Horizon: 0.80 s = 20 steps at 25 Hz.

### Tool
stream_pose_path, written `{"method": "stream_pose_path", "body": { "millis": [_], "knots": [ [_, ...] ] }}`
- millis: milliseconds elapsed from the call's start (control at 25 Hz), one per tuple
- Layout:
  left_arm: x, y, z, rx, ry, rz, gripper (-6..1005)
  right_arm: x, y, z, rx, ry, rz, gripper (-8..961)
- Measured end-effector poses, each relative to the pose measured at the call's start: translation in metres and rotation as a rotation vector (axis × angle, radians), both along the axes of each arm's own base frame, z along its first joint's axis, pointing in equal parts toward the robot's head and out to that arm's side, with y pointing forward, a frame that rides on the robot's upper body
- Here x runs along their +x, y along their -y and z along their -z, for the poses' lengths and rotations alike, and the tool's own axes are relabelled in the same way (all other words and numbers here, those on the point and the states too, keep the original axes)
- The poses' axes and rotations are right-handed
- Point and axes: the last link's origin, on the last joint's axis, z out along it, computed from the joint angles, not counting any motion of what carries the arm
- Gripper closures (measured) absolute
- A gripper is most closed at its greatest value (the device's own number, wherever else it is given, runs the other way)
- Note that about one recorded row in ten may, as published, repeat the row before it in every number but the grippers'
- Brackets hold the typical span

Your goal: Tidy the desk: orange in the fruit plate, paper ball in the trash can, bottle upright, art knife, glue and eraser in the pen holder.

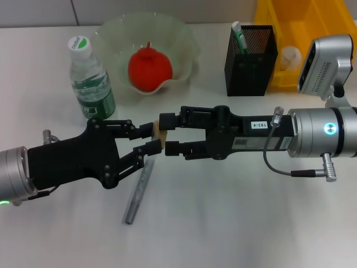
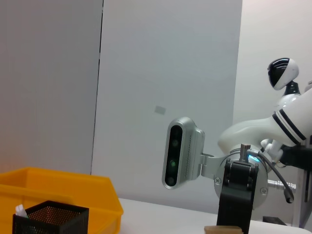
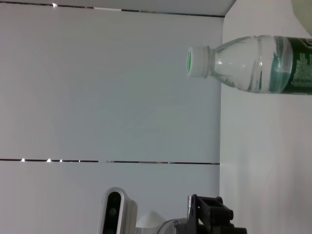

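Note:
In the head view my left gripper [image 1: 152, 138] and right gripper [image 1: 169, 134] meet tip to tip above the middle of the desk [image 1: 240, 223]. The tan eraser [image 1: 160, 134] sits between them, with only the left one closed on it. It also shows at the edge of the left wrist view [image 2: 222, 229]. The orange [image 1: 149, 68] lies in the fruit plate [image 1: 187, 39]. The bottle [image 1: 92, 84] stands upright at the back left and also shows in the right wrist view [image 3: 253, 63]. The paper ball [image 1: 290, 56] lies in the trash can [image 1: 321, 22]. The pen holder [image 1: 251, 56] holds a green-and-white stick [image 1: 240, 36].
A grey art knife [image 1: 138, 192] lies on the desk just below my left gripper. The pen holder [image 2: 51, 219] and trash can [image 2: 73, 190] also show in the left wrist view, with my right arm's wrist camera [image 2: 178, 158] facing it.

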Motion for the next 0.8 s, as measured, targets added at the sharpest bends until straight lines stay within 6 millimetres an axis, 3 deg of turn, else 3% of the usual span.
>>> {"method": "stream_pose_path", "body": {
  "millis": [800],
  "knots": [
    [0.0053, -0.0017, 0.0048, -0.015, -0.003, 0.019, 709, -0.0003, -0.0012, 0.0009, 0.001, 0.003, 0.009, 299]
  ]
}}
